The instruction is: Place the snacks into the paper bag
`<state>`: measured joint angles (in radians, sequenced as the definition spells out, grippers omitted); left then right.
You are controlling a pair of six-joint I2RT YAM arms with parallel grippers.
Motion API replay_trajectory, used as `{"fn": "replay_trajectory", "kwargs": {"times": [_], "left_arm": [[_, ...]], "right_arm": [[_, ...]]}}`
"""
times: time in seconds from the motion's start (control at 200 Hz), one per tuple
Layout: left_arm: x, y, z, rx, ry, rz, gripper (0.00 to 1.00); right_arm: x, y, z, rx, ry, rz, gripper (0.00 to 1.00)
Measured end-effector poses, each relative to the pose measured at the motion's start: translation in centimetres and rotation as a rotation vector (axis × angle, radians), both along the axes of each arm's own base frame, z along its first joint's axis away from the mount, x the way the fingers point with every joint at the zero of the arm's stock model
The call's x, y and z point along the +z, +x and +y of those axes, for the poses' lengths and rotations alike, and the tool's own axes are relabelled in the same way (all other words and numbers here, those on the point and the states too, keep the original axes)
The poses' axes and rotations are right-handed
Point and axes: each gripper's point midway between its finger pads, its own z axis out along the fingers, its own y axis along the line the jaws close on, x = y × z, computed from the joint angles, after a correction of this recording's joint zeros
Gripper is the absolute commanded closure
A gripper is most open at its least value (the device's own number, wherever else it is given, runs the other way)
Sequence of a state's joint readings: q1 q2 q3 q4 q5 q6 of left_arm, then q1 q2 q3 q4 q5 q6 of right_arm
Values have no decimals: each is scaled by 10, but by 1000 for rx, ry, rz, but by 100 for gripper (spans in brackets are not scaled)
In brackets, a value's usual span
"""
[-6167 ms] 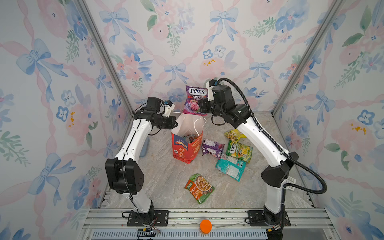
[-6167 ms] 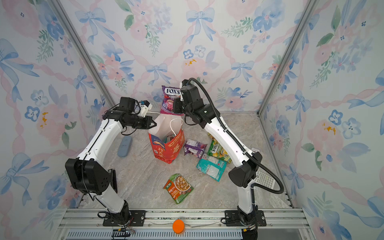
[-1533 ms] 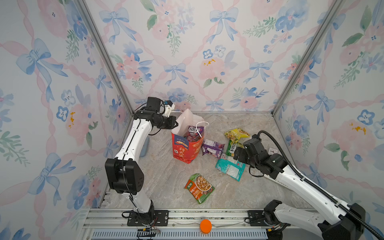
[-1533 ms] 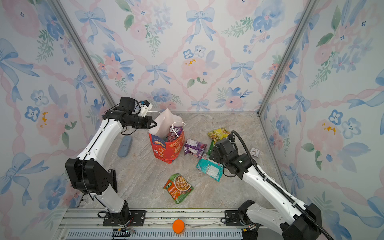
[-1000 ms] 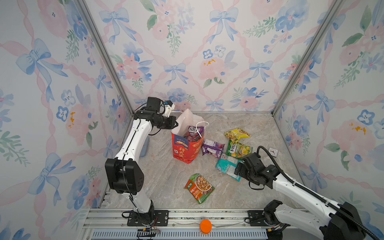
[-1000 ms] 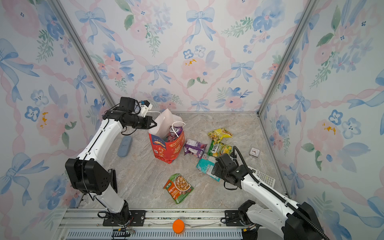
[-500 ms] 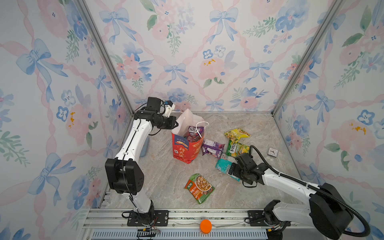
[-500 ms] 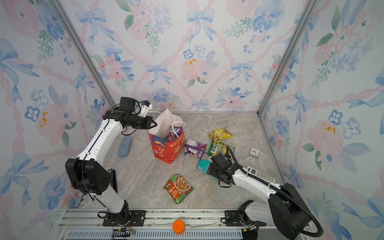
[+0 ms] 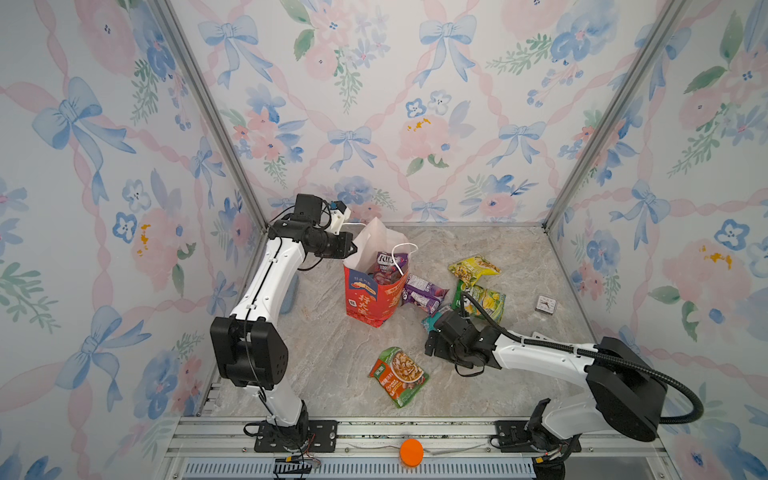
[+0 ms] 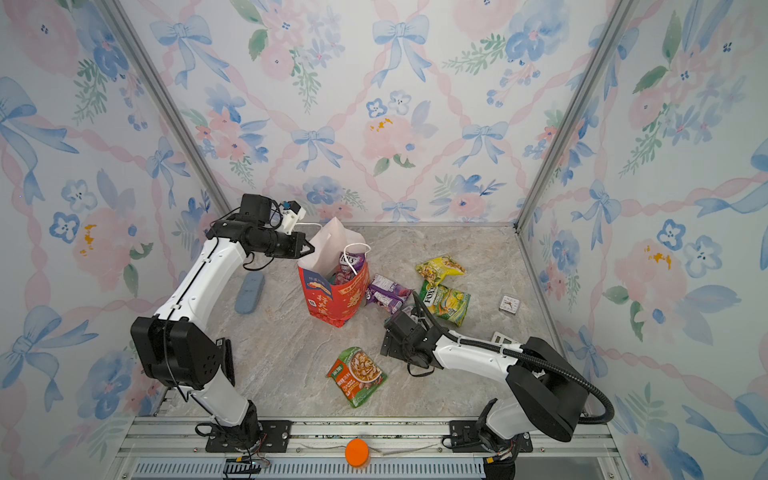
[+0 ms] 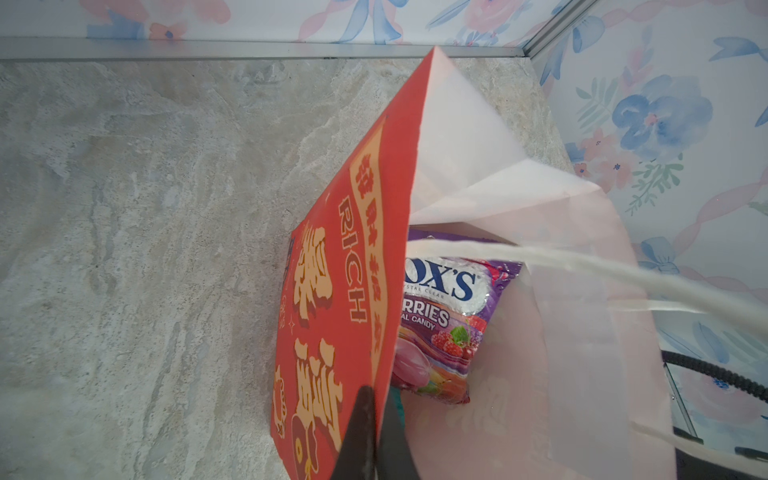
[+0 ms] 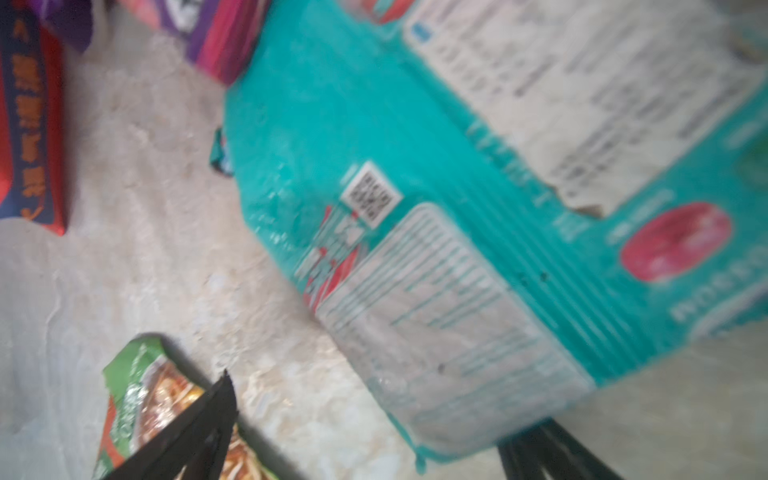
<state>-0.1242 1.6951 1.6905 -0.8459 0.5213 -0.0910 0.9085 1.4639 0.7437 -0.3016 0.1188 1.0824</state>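
Marbled table [image 9: 324, 353], floral walls [image 9: 415, 104], left end effector [image 9: 352, 249] pinching bag [image 9: 374, 303], right end effector [image 12: 382, 401] spread

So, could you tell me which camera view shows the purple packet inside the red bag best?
The left wrist view: it looks into the paper bag, and the purple packet shows a readable label. Both top views show only its top above the rim. The right wrist view misses it.

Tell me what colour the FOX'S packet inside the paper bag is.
The FOX'S packet is purple with berry pictures, clearest in the left wrist view.
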Motion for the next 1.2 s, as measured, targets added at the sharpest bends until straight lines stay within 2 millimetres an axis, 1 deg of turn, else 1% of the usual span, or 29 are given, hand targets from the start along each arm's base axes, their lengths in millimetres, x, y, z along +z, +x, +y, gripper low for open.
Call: {"fn": "replay_trajectory", "kwargs": {"times": [0.125,0.215,0.285,0.42,0.495,0.565,0.64,0.7,0.81,0.895,1.015,1.2], "left_arm": [[0,0,0,0,0,0,100],[0,0,0,0,0,0,100],[0,0,0,0,0,0,100],[0,0,0,0,0,0,100],[0,0,0,0,0,0,100],[0,0,0,0,0,0,100],[0,0,0,0,1,0,100],[0,0,0,0,0,0,100],[0,0,0,0,0,0,100],[0,0,0,0,0,0,100],[0,0,0,0,0,0,100],[0,0,0,0,1,0,100]], "right_arm": [[18,2,30,37,51,-23,3],[33,8,40,44,79,-48,3],[40,10,38,52,77,-60,3],[55,17,18,37,70,-83,1],[65,24,0,5,76,-106,0],[69,29,-19,-31,84,-120,0],[68,34,-41,-71,82,-125,0],[63,37,-56,-99,80,-114,0],[52,40,-77,-132,75,-82,1],[48,41,-84,-135,85,-59,2],[46,44,-86,-117,106,-42,3],[26,48,-92,-96,96,20,13]]}}
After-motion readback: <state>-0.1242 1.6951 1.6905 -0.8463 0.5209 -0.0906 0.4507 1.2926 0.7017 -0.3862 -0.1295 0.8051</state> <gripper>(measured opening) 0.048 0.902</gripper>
